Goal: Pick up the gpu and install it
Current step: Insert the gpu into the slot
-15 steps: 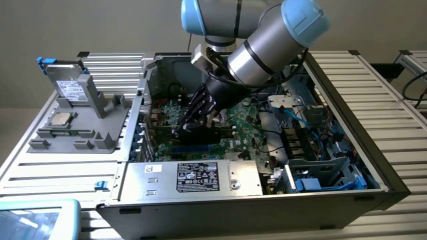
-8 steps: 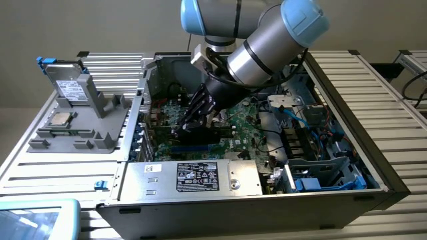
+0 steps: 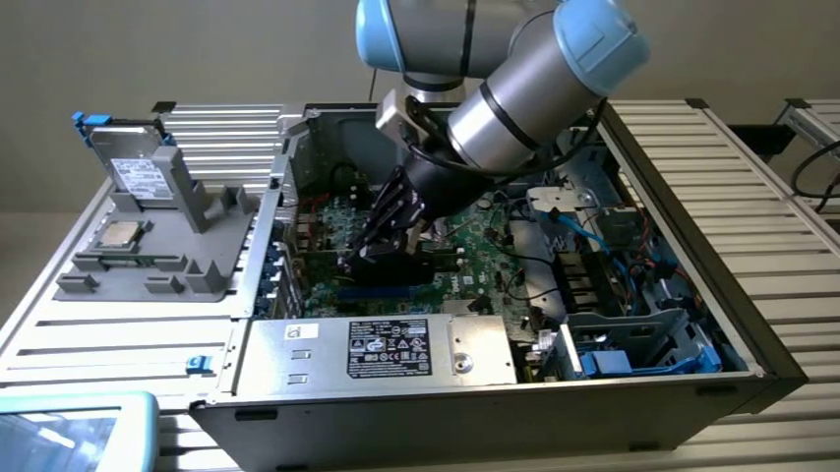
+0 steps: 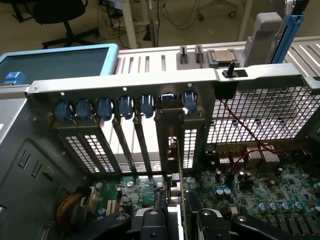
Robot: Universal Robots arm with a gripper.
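Observation:
The gpu is a small black card held upright over the green motherboard inside the open computer case. My gripper reaches down into the case and is shut on it. In the wrist view the gpu shows edge-on as a thin green board, and its silver end bracket stands in one of the rear slot openings of the case wall. My gripper has a black finger on each side of the card. The card's lower edge and the slot beneath it show in the exterior view.
A silver power supply lies along the near case wall, and a drive cage with blue parts is at the exterior view's right. Blue slot latches line the rear wall. A grey holder with a silver drive stands outside the case.

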